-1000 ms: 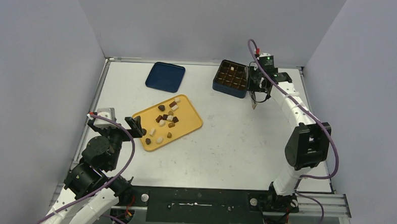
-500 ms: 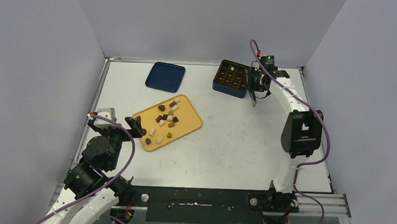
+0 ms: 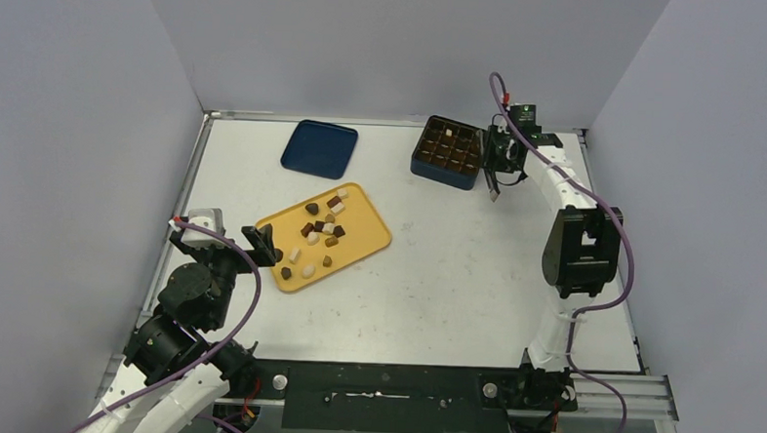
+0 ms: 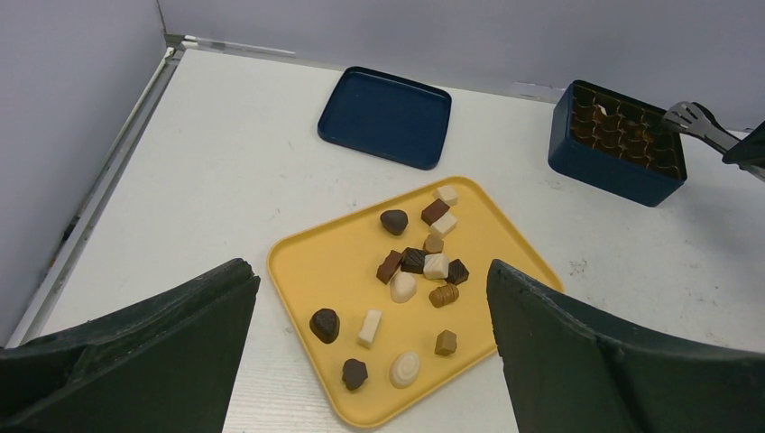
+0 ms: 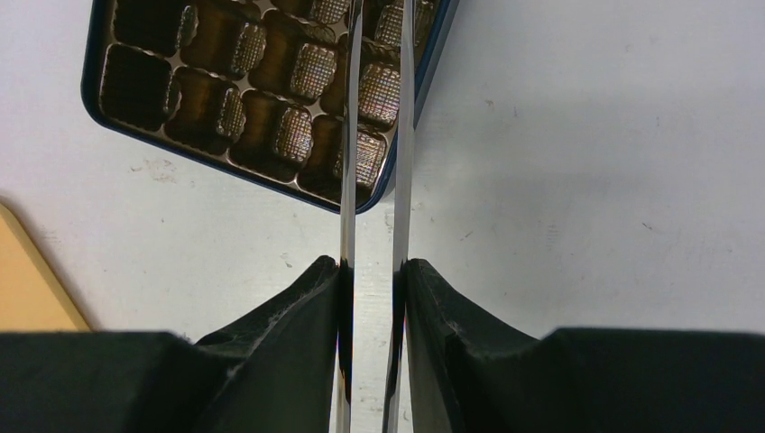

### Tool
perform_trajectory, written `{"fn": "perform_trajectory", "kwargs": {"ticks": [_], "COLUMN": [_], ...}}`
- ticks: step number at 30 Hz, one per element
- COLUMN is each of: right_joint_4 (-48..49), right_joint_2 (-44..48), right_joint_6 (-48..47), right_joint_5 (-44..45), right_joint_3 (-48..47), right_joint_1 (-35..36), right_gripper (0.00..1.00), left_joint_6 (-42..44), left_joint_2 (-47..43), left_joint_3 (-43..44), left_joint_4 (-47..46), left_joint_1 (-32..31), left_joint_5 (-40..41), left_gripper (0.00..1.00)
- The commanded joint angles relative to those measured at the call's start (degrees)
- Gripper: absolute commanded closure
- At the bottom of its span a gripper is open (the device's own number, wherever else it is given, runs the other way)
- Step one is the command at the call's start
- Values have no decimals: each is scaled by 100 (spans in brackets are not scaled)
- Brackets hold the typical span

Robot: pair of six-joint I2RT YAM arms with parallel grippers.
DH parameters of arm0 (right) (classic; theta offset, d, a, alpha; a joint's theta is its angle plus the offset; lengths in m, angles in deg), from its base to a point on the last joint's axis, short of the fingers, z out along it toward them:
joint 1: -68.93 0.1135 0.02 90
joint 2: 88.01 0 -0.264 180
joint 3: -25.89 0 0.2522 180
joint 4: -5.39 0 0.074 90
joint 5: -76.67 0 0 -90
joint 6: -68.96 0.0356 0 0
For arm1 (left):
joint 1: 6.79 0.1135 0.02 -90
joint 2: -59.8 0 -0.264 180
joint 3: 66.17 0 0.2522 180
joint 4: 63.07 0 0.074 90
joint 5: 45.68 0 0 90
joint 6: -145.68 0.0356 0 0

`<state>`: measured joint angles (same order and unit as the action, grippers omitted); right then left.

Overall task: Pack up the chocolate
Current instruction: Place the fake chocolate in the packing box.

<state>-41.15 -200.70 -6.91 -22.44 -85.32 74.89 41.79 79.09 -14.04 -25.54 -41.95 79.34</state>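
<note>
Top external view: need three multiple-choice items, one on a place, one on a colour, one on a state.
1. Where does the dark blue lid lie?
A. on the table, beyond the yellow tray
B. under the yellow tray
C. gripped by an arm

2. What colour is the tray that holds the loose chocolate?
A. red
B. yellow
C. green

3. What does the right end effector hold?
A. nothing
B. one chocolate
C. metal tongs

Key:
1 A, the lid lies flat on the table, farther back than the tray.
2 B, the pieces sit on yellow.
3 C, its fingers are shut on the two blades.
</note>
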Motion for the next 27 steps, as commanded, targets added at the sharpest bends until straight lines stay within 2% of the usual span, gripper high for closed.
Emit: {"fn": "perform_trajectory", "kwargs": {"ticks": [1, 9, 19, 27], "right_joint_4": [224, 183, 137, 90], "right_joint_2": [-163, -262, -224, -18], "right_joint_6": [-49, -60, -99, -60], "right_joint_5": [-256, 14, 128, 146], "right_joint_3": [-316, -327, -349, -348], "right_joint_1": [-33, -37, -41, -24], "right_gripper": [73, 71, 62, 61], "left_joint_6": [35, 36, 35, 35], "left_joint_2": [23, 29, 36, 40], "left_joint_3": [63, 62, 62, 59], "left_joint_4": [-163, -171, -166, -167], "left_joint_1": [29, 33, 27, 35], "left_joint_5": [-48, -40, -46, -47], "left_gripper": [3, 3, 3, 3]}}
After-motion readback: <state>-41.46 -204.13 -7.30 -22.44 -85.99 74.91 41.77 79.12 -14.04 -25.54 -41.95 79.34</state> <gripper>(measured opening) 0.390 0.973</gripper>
